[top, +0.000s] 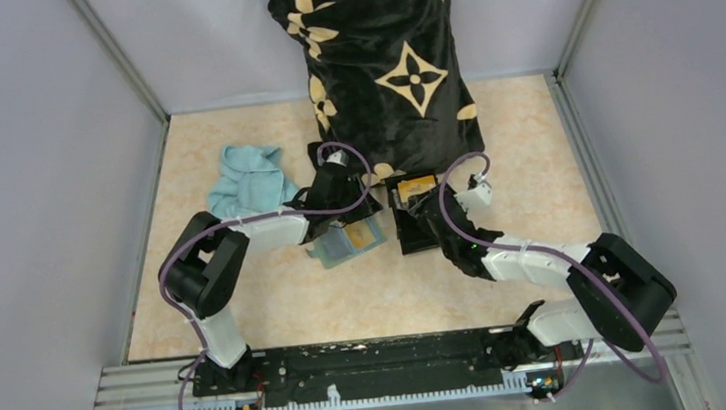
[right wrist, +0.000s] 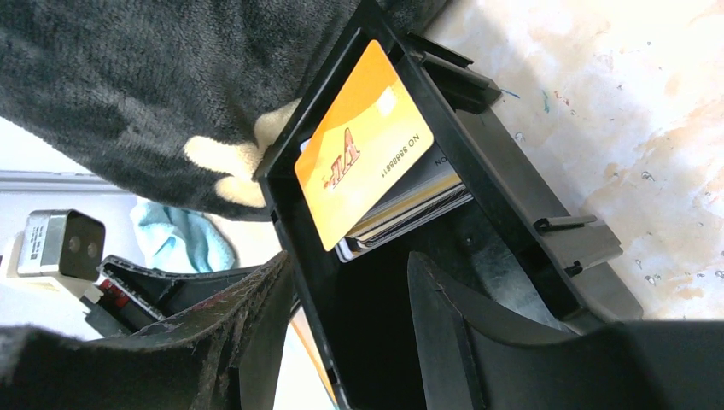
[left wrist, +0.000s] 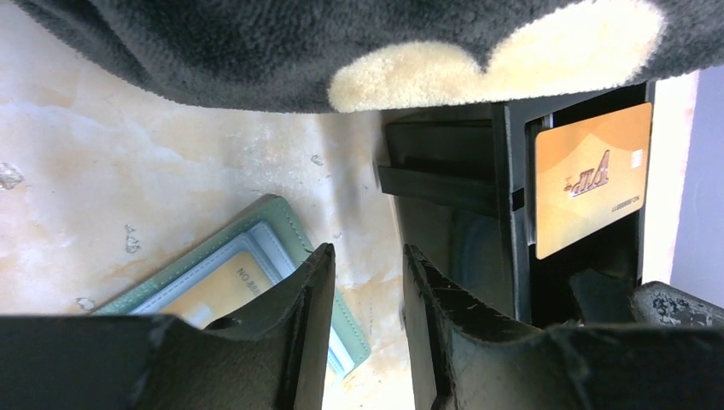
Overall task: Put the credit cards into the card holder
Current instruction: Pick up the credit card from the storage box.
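Note:
The sage-green card holder lies open on the tabletop with a tan-orange card showing in its clear slot. More credit cards stand in a black box: an orange one in front, a stack behind it. My left gripper hovers open and empty, between the card holder and the box. My right gripper is open over the box, near the cards and holding nothing.
A black plush cloth with tan flower shapes drapes from the back wall onto the box's far edge. A light blue cloth lies at the back left. Grey walls enclose the table on three sides.

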You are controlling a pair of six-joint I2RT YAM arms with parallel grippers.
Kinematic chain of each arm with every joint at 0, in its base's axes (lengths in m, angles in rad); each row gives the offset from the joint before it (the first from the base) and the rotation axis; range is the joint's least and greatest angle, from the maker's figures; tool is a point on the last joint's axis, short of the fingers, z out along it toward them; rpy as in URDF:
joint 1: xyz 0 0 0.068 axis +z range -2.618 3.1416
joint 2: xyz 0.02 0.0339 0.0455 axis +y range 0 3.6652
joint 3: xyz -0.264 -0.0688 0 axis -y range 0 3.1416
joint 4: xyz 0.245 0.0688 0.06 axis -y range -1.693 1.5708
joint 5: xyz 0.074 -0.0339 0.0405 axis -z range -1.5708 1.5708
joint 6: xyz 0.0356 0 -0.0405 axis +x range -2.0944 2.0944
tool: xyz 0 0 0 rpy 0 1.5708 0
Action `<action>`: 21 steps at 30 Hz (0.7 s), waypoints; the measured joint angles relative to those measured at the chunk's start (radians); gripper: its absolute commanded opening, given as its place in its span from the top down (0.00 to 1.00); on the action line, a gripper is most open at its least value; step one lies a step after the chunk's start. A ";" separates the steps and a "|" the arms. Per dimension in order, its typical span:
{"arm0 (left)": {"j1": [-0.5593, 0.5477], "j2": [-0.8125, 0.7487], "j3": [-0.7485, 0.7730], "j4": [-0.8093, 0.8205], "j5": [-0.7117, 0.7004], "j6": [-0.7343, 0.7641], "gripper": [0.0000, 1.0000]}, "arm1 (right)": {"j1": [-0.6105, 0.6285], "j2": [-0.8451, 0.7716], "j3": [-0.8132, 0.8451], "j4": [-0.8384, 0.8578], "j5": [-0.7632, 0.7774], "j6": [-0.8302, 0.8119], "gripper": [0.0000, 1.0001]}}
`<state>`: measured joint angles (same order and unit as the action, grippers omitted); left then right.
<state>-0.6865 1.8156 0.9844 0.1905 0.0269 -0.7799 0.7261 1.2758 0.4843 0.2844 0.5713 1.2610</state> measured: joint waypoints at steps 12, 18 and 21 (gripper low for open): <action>0.008 -0.028 -0.020 -0.015 0.000 0.030 0.58 | -0.001 0.070 0.004 0.043 0.012 0.018 0.49; 0.011 -0.034 -0.025 -0.014 0.000 0.040 0.58 | -0.005 0.077 0.008 0.062 0.019 0.024 0.50; 0.014 -0.034 -0.035 -0.014 0.000 0.041 0.58 | -0.010 0.080 0.010 0.074 0.025 0.026 0.50</action>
<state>-0.6724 1.7813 0.9493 0.1761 0.0273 -0.7387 0.7162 1.3556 0.4938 0.3588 0.5961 1.2865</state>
